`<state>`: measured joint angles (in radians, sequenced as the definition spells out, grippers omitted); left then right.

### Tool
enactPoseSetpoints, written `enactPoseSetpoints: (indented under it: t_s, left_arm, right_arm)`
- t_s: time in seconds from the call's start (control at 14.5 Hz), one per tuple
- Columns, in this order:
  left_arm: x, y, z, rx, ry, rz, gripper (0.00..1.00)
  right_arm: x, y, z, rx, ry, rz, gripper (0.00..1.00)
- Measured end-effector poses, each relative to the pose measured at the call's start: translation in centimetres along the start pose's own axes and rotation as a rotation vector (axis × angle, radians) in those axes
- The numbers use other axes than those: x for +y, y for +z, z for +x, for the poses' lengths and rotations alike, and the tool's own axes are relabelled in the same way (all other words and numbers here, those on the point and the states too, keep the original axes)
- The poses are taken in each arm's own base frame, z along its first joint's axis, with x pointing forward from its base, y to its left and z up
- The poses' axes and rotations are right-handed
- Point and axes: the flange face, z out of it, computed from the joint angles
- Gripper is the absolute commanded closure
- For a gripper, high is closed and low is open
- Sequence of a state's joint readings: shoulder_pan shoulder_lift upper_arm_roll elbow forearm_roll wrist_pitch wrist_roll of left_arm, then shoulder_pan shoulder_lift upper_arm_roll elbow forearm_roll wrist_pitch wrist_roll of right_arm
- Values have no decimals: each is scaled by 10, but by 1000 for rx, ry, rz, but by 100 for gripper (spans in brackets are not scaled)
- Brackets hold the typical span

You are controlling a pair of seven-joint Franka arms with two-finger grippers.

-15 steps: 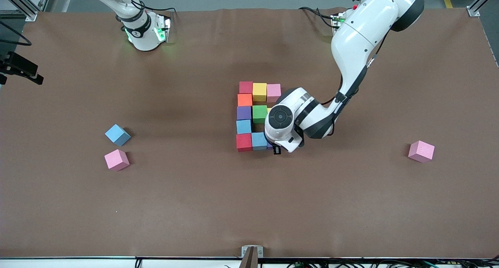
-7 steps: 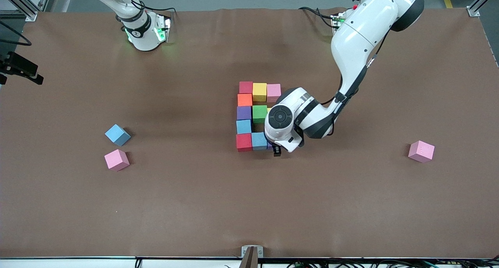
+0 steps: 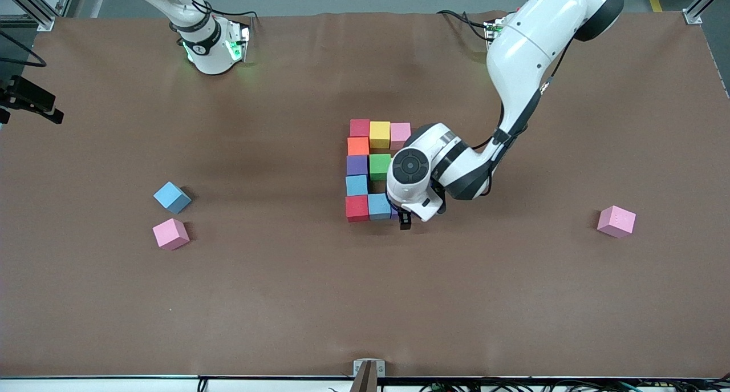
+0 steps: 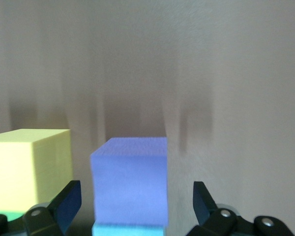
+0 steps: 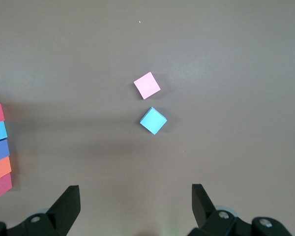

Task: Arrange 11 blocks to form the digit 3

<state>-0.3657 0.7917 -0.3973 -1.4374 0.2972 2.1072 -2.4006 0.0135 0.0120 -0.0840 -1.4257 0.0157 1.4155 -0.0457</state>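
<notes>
Front view, left part of frame: matte light blue foam cube (image 3: pixel 171 197) turned diagonal, with a matte pink foam cube (image 3: pixel 170 234) just below it, both loose on the flat brown table mat (image 3: pixel 285 300). The right gripper (image 5: pixel 135 209) hangs high over the table with its dark fingers spread wide and nothing between them; that arm waits near its base at upper left.

Centre of frame: the blocky multicoloured digit 3 (image 3: pixel 368 169) of square-edged matte cubes, a column with a red cube (image 3: pixel 360 128) at the top. The left gripper (image 4: pixel 136 209) sits low over the figure's lower arm, fingers apart and clear of a purple cube (image 4: pixel 130 184); beside that cube stands a yellow cube (image 4: pixel 29 169). The purple cube probably rests on the mat, but the wrist housing hides most of it in the front view.

Right part of frame: another pink foam cube (image 3: pixel 616 221), tilted, alone.
</notes>
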Motion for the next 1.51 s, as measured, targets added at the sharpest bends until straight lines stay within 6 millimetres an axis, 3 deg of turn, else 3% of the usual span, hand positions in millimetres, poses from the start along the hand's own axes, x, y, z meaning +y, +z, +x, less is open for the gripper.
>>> enactPoseSetpoints:
  t_s: [0.21,0.34,0.48,0.96,1.51]
  left_arm:
    - [-5,-68,0,4,75,-51,0]
    - [0,-115,18,14,149,-94,0]
    - [17,-150,55,33,240,-118,0]
    - [67,-235,210,126,697,-139,0]
    - [52,-309,341,196,1081,-26,0]
  right_arm:
    - [0,0,0,0,0,0,0]
    - [0,0,0,0,0,0,0]
    - [0,0,0,0,0,0,0]
    - [0,0,0,0,0,0,0]
    - [0,0,0,0,0,0,0]
